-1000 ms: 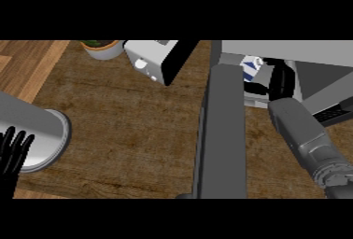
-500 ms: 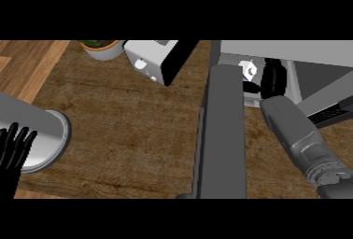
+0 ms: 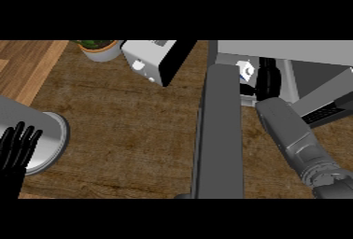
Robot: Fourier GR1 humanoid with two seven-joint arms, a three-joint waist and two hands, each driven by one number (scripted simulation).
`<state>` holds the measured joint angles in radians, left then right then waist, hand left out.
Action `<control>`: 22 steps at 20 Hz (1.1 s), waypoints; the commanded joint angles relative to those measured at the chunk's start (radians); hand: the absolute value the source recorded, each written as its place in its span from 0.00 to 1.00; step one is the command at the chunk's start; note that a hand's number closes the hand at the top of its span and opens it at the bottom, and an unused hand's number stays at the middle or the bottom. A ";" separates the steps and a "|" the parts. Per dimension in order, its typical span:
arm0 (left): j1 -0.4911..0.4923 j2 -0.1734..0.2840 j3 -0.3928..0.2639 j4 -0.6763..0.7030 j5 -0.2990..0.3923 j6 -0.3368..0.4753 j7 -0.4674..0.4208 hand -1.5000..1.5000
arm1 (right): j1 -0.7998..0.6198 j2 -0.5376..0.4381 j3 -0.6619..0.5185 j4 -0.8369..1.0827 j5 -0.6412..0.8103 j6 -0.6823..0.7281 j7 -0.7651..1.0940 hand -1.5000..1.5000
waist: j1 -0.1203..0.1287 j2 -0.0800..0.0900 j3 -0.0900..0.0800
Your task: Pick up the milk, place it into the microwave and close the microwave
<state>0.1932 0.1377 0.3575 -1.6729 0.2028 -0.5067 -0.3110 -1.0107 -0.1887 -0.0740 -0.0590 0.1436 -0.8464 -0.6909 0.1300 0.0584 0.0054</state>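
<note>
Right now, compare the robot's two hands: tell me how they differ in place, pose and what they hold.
The left hand shows at the view's left edge, fingers straight and up, resting beside a grey round object; the right hand reaches into the open microwave at upper right. The left hand holds nothing; the right hand's fingers curl round the milk. Both are black hands.

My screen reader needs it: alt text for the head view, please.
The right hand holds the milk carton inside the microwave, whose door stands open. The left hand rests open at the left edge; a toaster and potted plant sit behind.
</note>
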 commanded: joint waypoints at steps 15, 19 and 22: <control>0.115 -0.034 0.005 -0.088 0.004 -0.016 -0.034 0.00 | 0.096 -0.010 -0.071 -0.064 -0.063 0.212 -0.141 0.00 | -0.049 -0.031 0.000; 0.121 -0.041 0.008 -0.112 0.011 -0.001 -0.008 0.00 | 0.157 0.037 -0.093 -0.083 -0.088 0.295 -0.222 0.00 | -0.071 -0.039 -0.001; 0.103 -0.040 -0.023 -0.127 -0.008 0.001 0.032 0.00 | 0.138 0.075 -0.114 -0.082 -0.108 0.296 -0.214 0.00 | -0.076 -0.038 -0.002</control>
<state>0.2955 0.0984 0.3511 -1.7537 0.1862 -0.5102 -0.3364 -0.8842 -0.1491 -0.1662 -0.1348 0.0580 -0.5940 -0.8701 0.0652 0.0248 0.0041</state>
